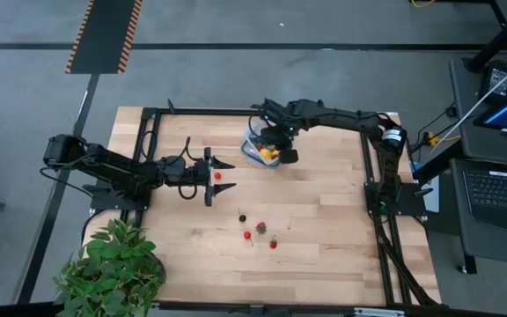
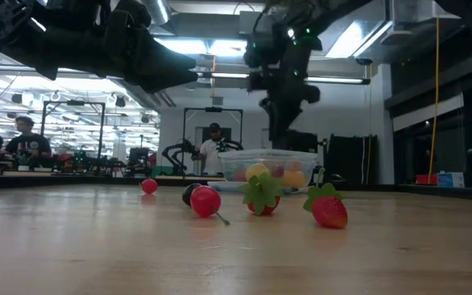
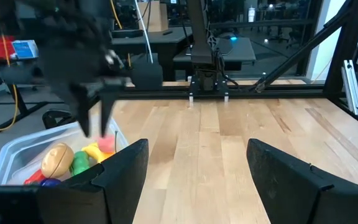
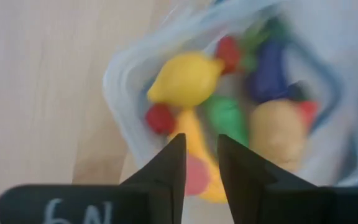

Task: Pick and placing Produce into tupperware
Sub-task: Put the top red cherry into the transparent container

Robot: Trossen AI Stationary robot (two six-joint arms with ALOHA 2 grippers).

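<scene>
Two arms are sharing the wooden table (image 1: 324, 220), and we are watching the right gripper (image 4: 197, 160) hanging directly over the small clear bluish plastic tupperware (image 1: 255, 145). Its jaws are standing slightly apart with nothing clamped between them; a pink-red piece (image 4: 195, 175) is lying just below the gap, so we are judging this a drop just being made. Under the jaws we are seeing a yellow toy lemon (image 4: 185, 79), a small red berry (image 4: 160, 118), and green, purple and tan pieces crowding the container.

The left gripper (image 1: 214, 176) is waiting well off to the side, jaws wide apart and empty, with a little red berry (image 1: 218, 175) sitting between them on the table.

Beyond both sets of jaws, several tiny red and dark pieces of produce (image 1: 259, 230) are lying on open wood, not yet collected.

We are worrying about that crowded heap: a piece landing on top could be rolling over the rim. The round loose berries could also be skittering away if fingertips are nudging them off-centre.
</scene>
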